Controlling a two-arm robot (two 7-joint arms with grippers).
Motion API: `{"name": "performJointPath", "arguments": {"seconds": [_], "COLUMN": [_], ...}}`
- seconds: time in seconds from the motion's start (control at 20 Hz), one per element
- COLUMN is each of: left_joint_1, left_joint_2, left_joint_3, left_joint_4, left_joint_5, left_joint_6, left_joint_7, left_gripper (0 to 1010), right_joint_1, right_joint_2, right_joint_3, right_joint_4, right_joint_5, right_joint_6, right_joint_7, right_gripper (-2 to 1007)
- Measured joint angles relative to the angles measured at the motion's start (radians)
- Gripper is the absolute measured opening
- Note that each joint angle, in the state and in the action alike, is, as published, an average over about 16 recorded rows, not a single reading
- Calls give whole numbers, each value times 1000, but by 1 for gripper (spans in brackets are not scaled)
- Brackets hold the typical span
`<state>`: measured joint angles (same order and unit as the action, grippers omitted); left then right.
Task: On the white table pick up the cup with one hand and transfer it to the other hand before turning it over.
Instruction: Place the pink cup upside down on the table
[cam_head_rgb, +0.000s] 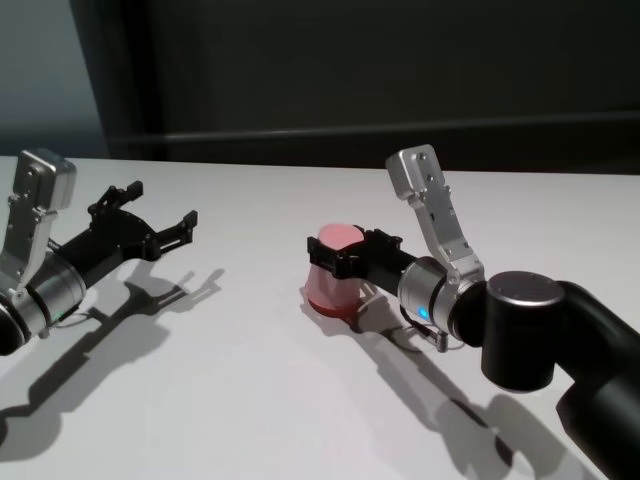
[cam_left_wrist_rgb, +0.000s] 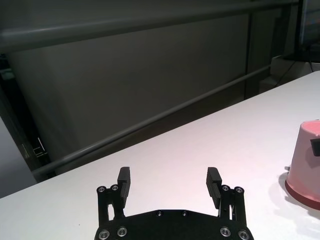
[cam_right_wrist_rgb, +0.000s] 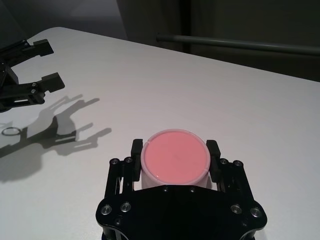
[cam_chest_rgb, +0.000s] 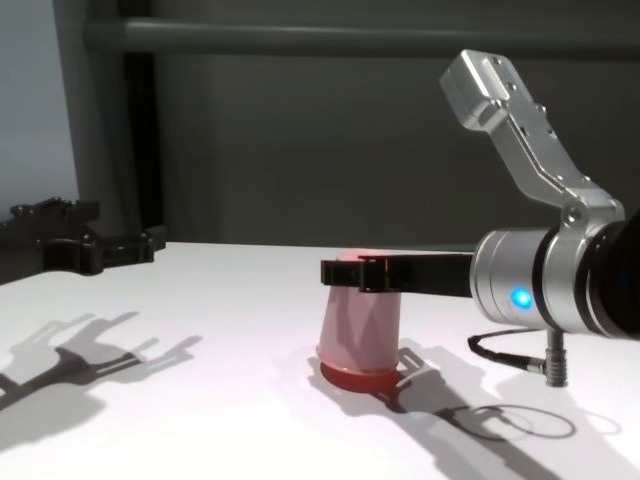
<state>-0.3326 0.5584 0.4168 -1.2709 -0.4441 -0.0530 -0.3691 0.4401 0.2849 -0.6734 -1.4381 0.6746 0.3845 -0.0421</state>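
The pink cup (cam_head_rgb: 335, 270) is upside down over the white table (cam_head_rgb: 250, 400), wide rim down and base up, slightly tilted. My right gripper (cam_head_rgb: 345, 256) reaches in level from the right, its black fingers (cam_right_wrist_rgb: 136, 150) opening at the cup's sides just below the upturned base (cam_right_wrist_rgb: 174, 159). The chest view shows the fingers (cam_chest_rgb: 360, 272) across the cup (cam_chest_rgb: 360, 335) near its top. My left gripper (cam_head_rgb: 160, 218) is open and empty, held above the table well to the cup's left. It also shows in its own wrist view (cam_left_wrist_rgb: 170, 181), with the cup (cam_left_wrist_rgb: 304, 160) off to one side.
A dark wall with a horizontal rail (cam_left_wrist_rgb: 165, 112) runs behind the table's far edge. A cable loop (cam_chest_rgb: 505, 420) hangs from my right wrist. Bare table lies between the two grippers and toward the front.
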Motion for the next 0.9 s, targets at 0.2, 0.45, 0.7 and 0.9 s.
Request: {"name": "performJointPath", "arguments": {"seconds": [0.2,0.45,0.7,0.9], "left_joint_1": [0,0,0,0], "left_joint_2": [0,0,0,0], "left_joint_3": [0,0,0,0], "left_joint_4": [0,0,0,0], "left_joint_5": [0,0,0,0], "left_joint_6": [0,0,0,0], "left_joint_7": [0,0,0,0], "left_gripper": [1001,1001,1001,1001], "right_joint_1": [-1,-1,-1,-1], "right_joint_2": [-1,0,0,0], "right_joint_3": [1,1,1,1], "right_joint_4": [0,0,-1,-1], "right_joint_5": [0,1,2,2], "right_joint_6": [1,-1,-2,-3], "right_joint_7": [0,-1,-1,-1], "right_gripper": [815,897,969,996]}}
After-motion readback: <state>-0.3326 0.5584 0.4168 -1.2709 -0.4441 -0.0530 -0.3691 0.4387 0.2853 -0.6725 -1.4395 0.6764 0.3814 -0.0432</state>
